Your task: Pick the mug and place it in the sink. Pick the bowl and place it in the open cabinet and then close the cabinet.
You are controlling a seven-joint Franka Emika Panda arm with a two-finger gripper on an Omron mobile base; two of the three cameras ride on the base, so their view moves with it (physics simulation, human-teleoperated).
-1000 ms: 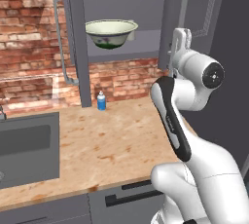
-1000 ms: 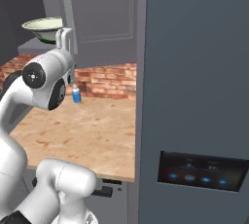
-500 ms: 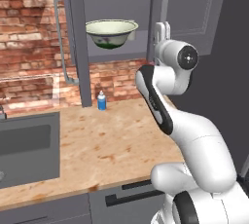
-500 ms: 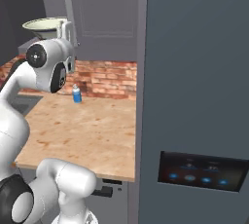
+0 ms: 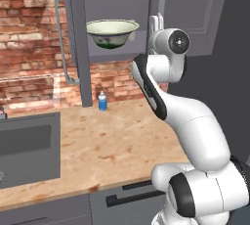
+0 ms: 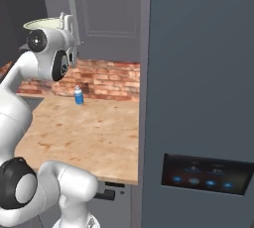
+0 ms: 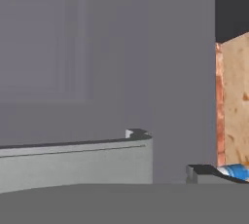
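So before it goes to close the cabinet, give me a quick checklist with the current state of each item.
1. Bowl on the cabinet shelf: ok.
2. Bowl upright, clear of the hand: ok.
3. Gripper empty: ok, nothing between the fingers in the hand view.
4. Gripper open or shut: open.
5. Left cabinet door still open, handle free: ok.
6. Hand touching the right door: cannot tell.

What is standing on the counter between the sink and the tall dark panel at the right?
Only the small blue bottle, near the brick wall; the rest of the wooden counter between the sink and the panel is bare, in both base views.
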